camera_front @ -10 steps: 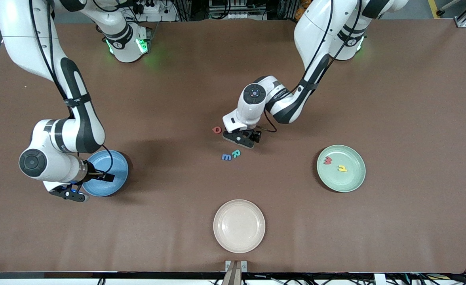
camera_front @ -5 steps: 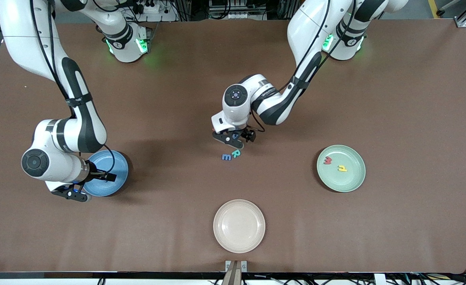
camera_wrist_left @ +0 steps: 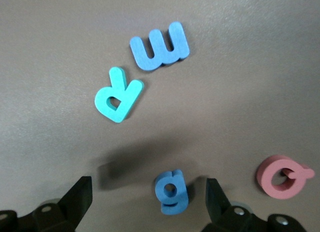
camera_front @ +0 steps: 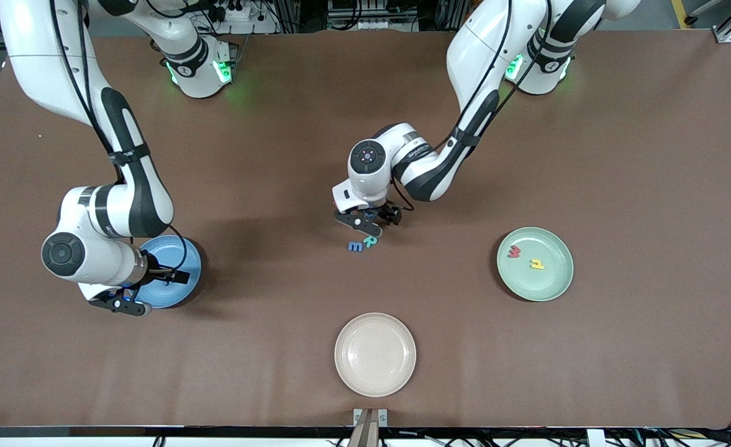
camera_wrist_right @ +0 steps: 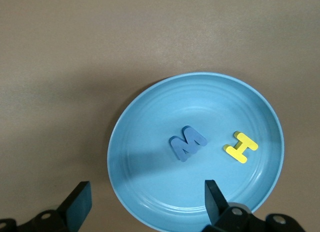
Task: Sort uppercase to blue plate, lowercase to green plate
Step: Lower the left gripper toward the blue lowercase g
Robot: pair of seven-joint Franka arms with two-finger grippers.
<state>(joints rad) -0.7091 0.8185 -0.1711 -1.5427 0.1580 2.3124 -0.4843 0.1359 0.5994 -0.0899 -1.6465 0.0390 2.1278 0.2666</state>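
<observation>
My left gripper [camera_wrist_left: 147, 198] hung low over the middle of the table [camera_front: 589, 155], jaws wide apart with the blue g [camera_wrist_left: 172, 192] lying flat between them and untouched. I judged I had lined up that way so a straight drop and a squeeze would take that letter alone. My right gripper [camera_wrist_right: 145, 202] was also spread open and empty. It waited over the blue plate [camera_wrist_right: 112, 152] at the right arm's end, probably because its next capital lay under my left arm. The green plate [camera_front: 561, 287] sat at the left arm's end, and a cream plate [camera_front: 341, 355] that the task does not call for lay bare nearest the front camera. Of the letters, the W [camera_wrist_right: 187, 143] and the H [camera_wrist_right: 241, 147] lay flat in the blue plate, well apart. The red w [camera_front: 514, 251] and a yellow small letter [camera_front: 536, 264] lay in the green one. That left four loose on the table. The m [camera_wrist_left: 160, 45] and the R [camera_wrist_left: 117, 94] lay close together, nearer the front camera than the g. The Q [camera_wrist_left: 282, 176] lay just beside the g toward the right arm's end, close to one of my fingers, so I thought a careless descent could nudge it. By my count the sort was half done.
</observation>
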